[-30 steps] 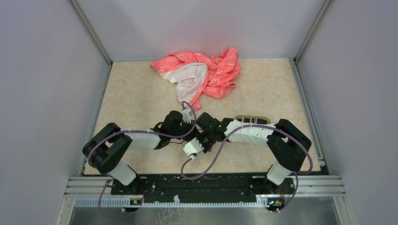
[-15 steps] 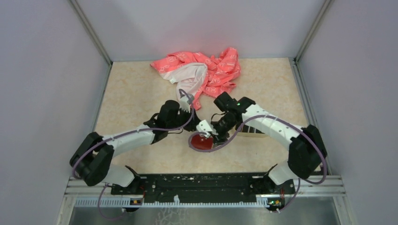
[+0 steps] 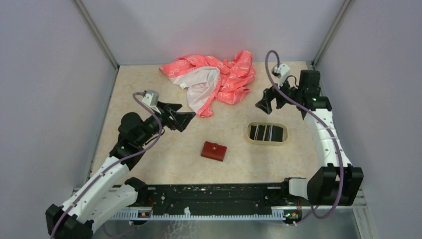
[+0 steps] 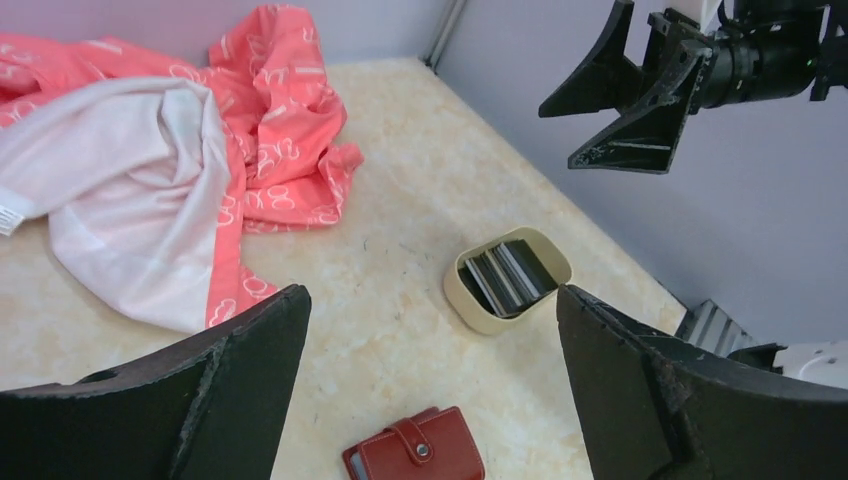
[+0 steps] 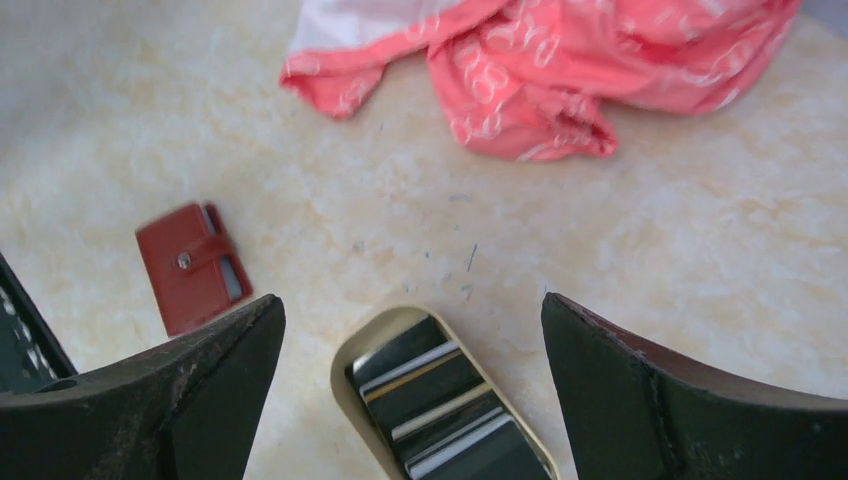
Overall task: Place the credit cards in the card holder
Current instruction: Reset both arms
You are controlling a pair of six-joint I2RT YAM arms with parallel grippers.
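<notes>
Nearest the arm bases, the card holder (image 3: 214, 151) lay flat on the worktop (image 3: 278, 164), roughly midway between the two arms and touched by nothing; it was a small dark red wallet, folded shut, with a strap across its face pinned by a pale snap; a sliver of grey-blue showed along one edge in the right wrist view; whether any card already sat inside could not be told. Just beyond it to the right, apart from it, sat an oval beige tray (image 3: 250, 133); the credit cards (image 3: 267, 133) lay in it side by side, black with pale edges, their exact count unclear. By my reading the work on the holder looked finished: no card was seen in the holder; the holder had already been worked on by both tools and was shut again; cards still lay in the tray. Farther out, the left tool (image 3: 185, 115) hung above the worktop to the left of the holder, jaws spread wide and empty; the right tool (image 3: 266, 103) hung beyond the tray, likewise gaping and carrying nothing; at the far wall lay a crumpled pink-and-white cloth (image 3: 219, 79), well apart from both holder and tray.
</notes>
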